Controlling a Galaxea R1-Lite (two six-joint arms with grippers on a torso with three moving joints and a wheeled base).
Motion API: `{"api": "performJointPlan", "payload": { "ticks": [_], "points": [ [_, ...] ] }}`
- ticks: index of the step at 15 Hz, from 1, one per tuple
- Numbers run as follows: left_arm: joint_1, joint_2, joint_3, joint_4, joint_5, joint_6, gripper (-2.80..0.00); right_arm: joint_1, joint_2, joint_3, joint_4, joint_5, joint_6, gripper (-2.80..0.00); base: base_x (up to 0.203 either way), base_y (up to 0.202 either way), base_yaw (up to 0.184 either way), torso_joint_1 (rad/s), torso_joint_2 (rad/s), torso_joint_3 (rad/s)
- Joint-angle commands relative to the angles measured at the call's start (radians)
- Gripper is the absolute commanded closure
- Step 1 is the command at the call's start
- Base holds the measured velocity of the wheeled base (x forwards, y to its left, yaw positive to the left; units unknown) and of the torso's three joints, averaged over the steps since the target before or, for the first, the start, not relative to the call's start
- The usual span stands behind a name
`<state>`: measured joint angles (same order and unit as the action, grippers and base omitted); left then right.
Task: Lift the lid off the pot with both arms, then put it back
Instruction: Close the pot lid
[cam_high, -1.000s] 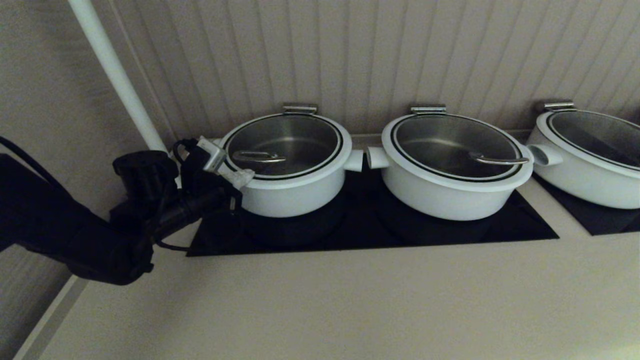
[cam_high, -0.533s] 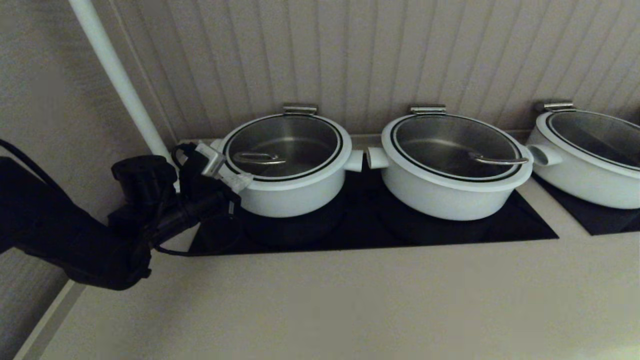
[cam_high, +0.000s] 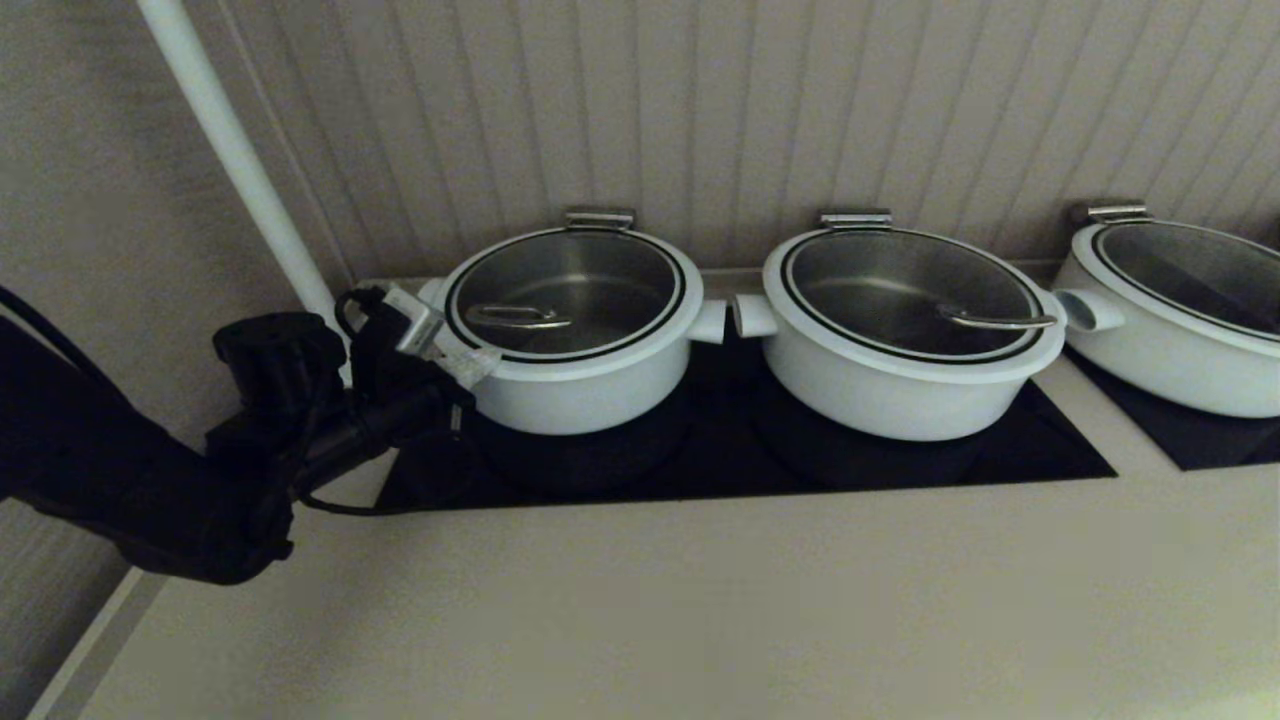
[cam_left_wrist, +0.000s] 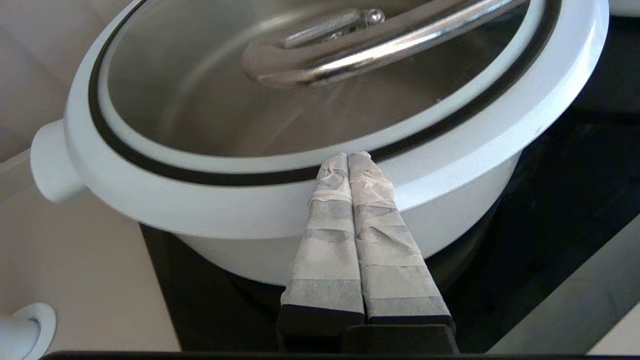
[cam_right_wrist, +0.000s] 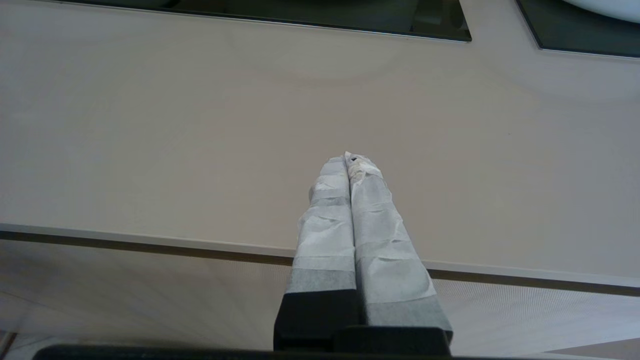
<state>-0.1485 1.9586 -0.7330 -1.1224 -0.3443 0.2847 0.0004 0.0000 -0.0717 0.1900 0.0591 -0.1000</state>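
Left pincer (cam_high: 485, 357) sitting closed at the pot's near-left rim, lid on.
Nearest, the right pincer (cam_right_wrist: 350, 159) is hanging closed over the bare beige surface (cam_high: 700, 600), near its front edge. Farther in, the left pincer's pressed-together tips are lying against the white rim of the pot (cam_high: 565, 290), which is sitting, lid on, over a black cooktop panel (cam_high: 900, 460). Two wider pots (cam_high: 900, 385) are standing to the right. Behind them, ribbed wall panelling (cam_high: 700, 110) and a white pipe (cam_high: 235, 150) are rising.
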Motion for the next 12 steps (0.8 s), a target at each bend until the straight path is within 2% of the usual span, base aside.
{"api": "performJointPlan", "payload": {
  "ticks": [1, 12],
  "points": [
    [0.003, -0.024, 0.016, -0.007, -0.002, 0.002, 0.0, 0.001, 0.002, 0.0, 0.0, 0.001, -0.001, 0.0, 0.0, 0.0, 0.0, 0.0, 0.0, 0.0],
    [0.038, -0.184, 0.116, -0.006, 0.0, -0.001, 0.0, 0.001, 0.002, 0.0, 0.0, 0.002, -0.001, 0.0, 0.0, 0.0, 0.0, 0.0, 0.0, 0.0]
  ]
}}
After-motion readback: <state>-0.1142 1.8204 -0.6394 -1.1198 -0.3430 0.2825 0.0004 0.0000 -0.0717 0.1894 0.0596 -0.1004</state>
